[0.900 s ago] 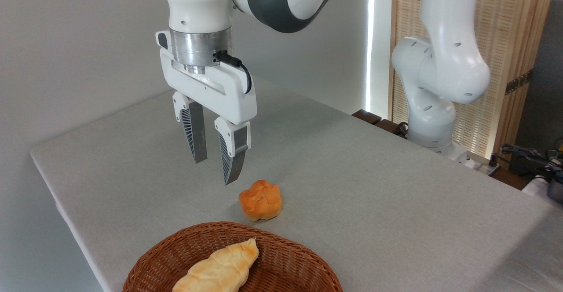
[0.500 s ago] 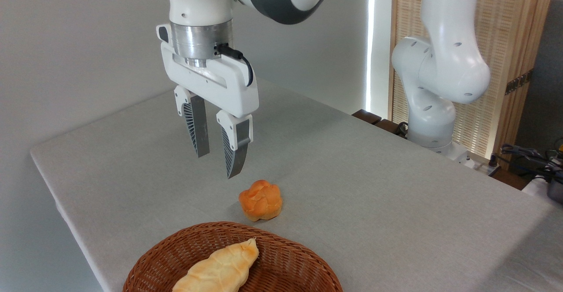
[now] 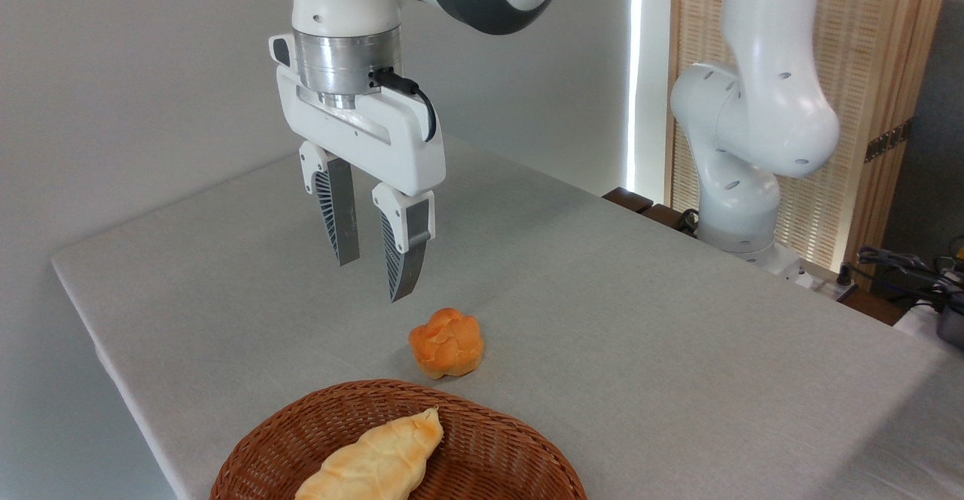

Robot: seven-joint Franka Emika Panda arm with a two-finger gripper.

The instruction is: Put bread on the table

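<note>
Hanging over the desk (image 3: 602,319) with nothing between its ribbed grey fingers (image 3: 337,214), the gripper (image 3: 373,278) stands spread and pointing straight down. The bread (image 3: 376,458) lies well below and toward the camera from it, inside the basket (image 3: 489,440) at the bottom edge of the view, so the coming move looks like a reach forward and down. Its long axis runs diagonally, from a pointed tip at upper right down to lower left, where the frame cuts it off; a grip across that axis seems the likely choice. It is a pale golden leaf shape with a scored, braided top. The basket is brown woven wicker. Between gripper and basket sits a small knobbly orange-brown bun (image 3: 446,342) on the matte grey cloth.
</note>
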